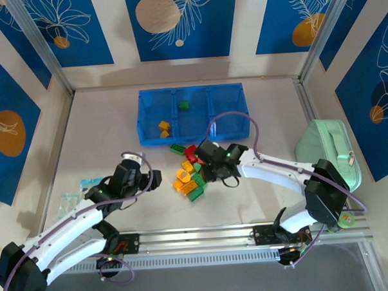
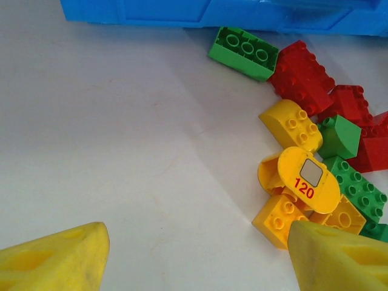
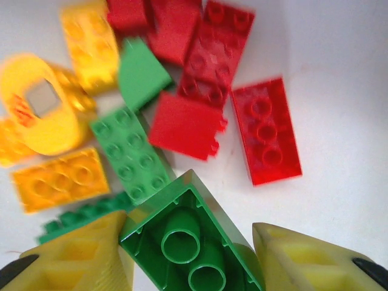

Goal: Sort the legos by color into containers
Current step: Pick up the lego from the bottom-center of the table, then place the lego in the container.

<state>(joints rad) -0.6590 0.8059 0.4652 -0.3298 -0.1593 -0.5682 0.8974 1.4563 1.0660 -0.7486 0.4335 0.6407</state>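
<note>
- The right gripper (image 3: 189, 235) has its yellow wedge-shaped fingers (image 3: 79, 254) closed on a green brick (image 3: 182, 245), gripping it by its sides at the bottom centre of the right wrist view.
- The held brick is glossy hard plastic with its hollow underside toward the camera, showing two round tubes inside. Its long axis runs from the upper left toward the lower right of the frame.
- Behind it the pile (image 3: 151, 109) lies blurred on the matte white table (image 3: 339, 91).
  - A red brick (image 3: 265, 130) at centre right has its long axis nearly up-and-down.
  - A green studded brick (image 3: 132, 154) slants from upper left to lower right.
  - An orange-yellow brick (image 3: 60, 179) at the left lies almost level.
- The left gripper (image 2: 194, 242) stands with its jaws wide, bare table between them, at the bottom of the left wrist view.
- Beyond its right fingertip is an orange-yellow brick, and above that a smooth oval yellow piece (image 2: 306, 179) marked "120".
- In the top view the translucent blue tray (image 1: 141, 115) sits in the upper middle of the frame, just above the pile.
  - Its left compartment holds two orange-yellow legos (image 1: 163, 129).
  - Its middle compartment holds one green lego (image 1: 183, 105).
- A pale mint case (image 1: 326, 149) stands at the right edge.
</note>
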